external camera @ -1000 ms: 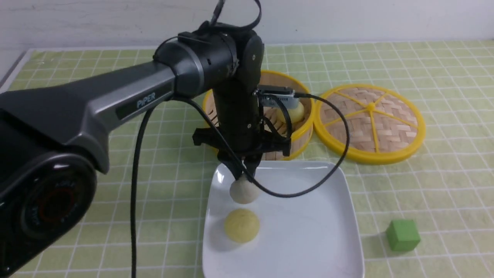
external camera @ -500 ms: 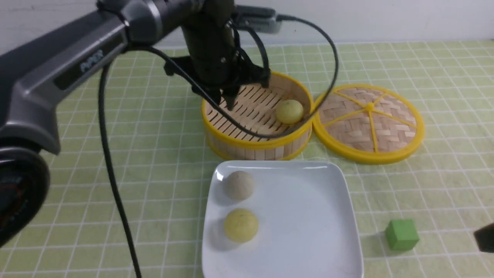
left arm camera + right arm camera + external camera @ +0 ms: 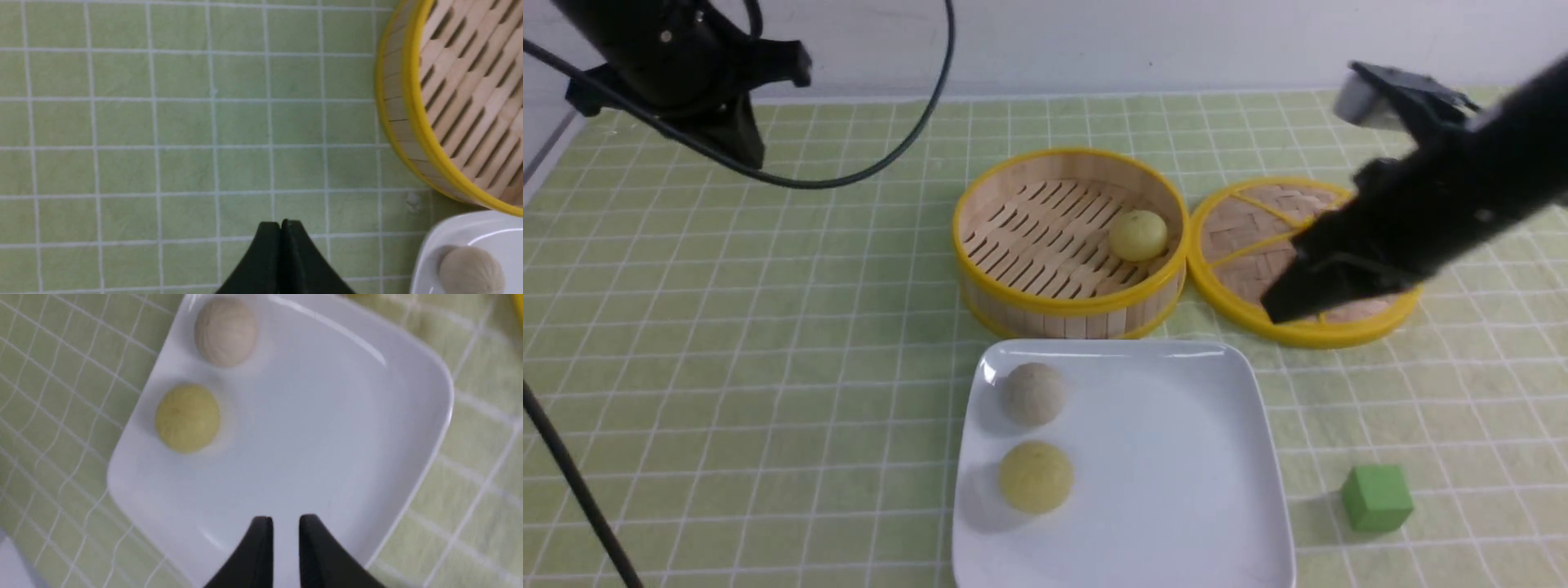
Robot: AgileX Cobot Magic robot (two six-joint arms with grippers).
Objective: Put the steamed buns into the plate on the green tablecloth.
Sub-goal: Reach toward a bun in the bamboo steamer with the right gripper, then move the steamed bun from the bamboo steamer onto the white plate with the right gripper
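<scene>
Resting on the plate (image 3: 1176, 482) are a greyish bun (image 3: 1032, 393) and a yellow bun (image 3: 1035, 476); the third bun (image 3: 1138, 235) sits inside the bamboo steamer (image 3: 1062, 307) on the green tablecloth (image 3: 768, 327). The left end effector (image 3: 281, 229) is pressed together, empty; the right end effector (image 3: 286, 527) stands slightly apart, empty.

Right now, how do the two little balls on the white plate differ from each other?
The grey-beige bun is a dull greyish tan; the yellow bun is pale yellow. The grey-beige bun sits nearer the bamboo steamer, the yellow bun nearer the front edge of the plate. Both are smooth domes of similar size, lying apart on the plate's left side.
</scene>
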